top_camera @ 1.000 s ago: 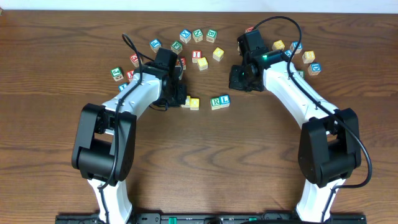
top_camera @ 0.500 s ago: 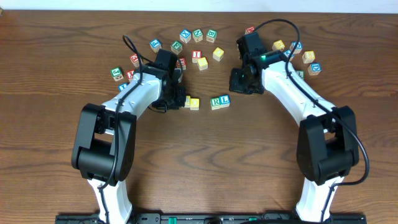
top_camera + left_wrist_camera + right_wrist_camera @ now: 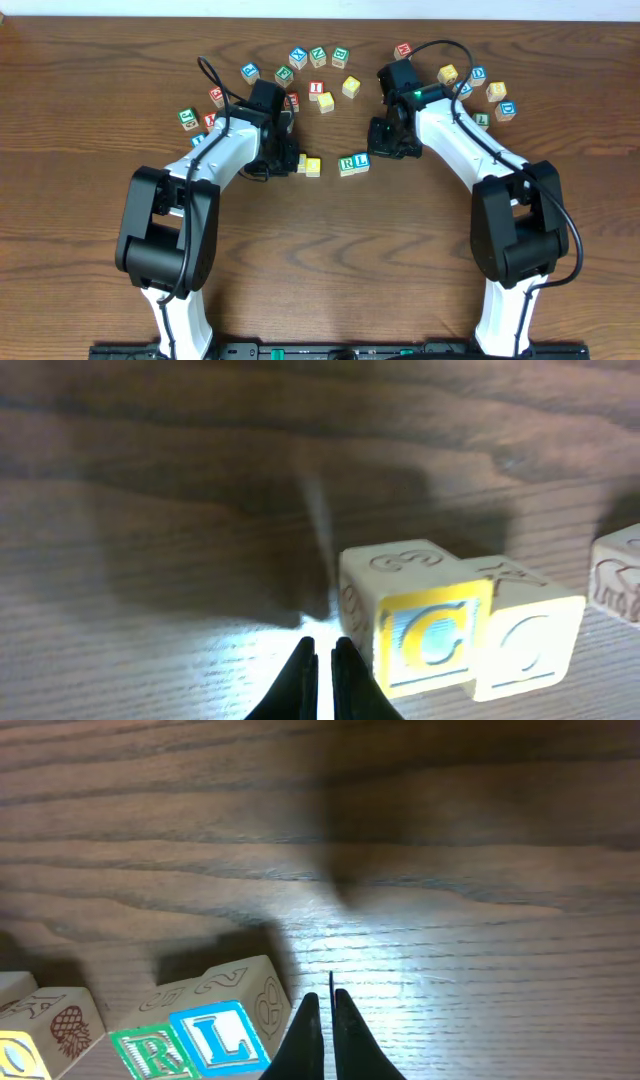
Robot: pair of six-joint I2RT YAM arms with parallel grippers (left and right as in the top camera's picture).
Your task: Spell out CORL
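Observation:
Four cubes lie in a row mid-table. The yellow-faced C cube (image 3: 300, 163) (image 3: 432, 637) touches the yellowish O cube (image 3: 314, 166) (image 3: 525, 645). After a gap come the green R cube (image 3: 347, 163) (image 3: 150, 1051) and the blue L cube (image 3: 361, 160) (image 3: 220, 1037), side by side. My left gripper (image 3: 291, 159) (image 3: 322, 652) is shut and empty, its tips low at the C cube's left side. My right gripper (image 3: 384, 138) (image 3: 322, 1002) is also shut and empty, just right of the L cube.
Many other letter cubes lie scattered in an arc at the back, such as a yellow cube (image 3: 351, 86), a red-lettered cube (image 3: 316, 89) and a blue-lettered cube (image 3: 507, 110). More cubes sit by the left arm (image 3: 188, 119).
The right arm has shifted slightly down toward the L cube. The left arm and the four cubes have barely moved.

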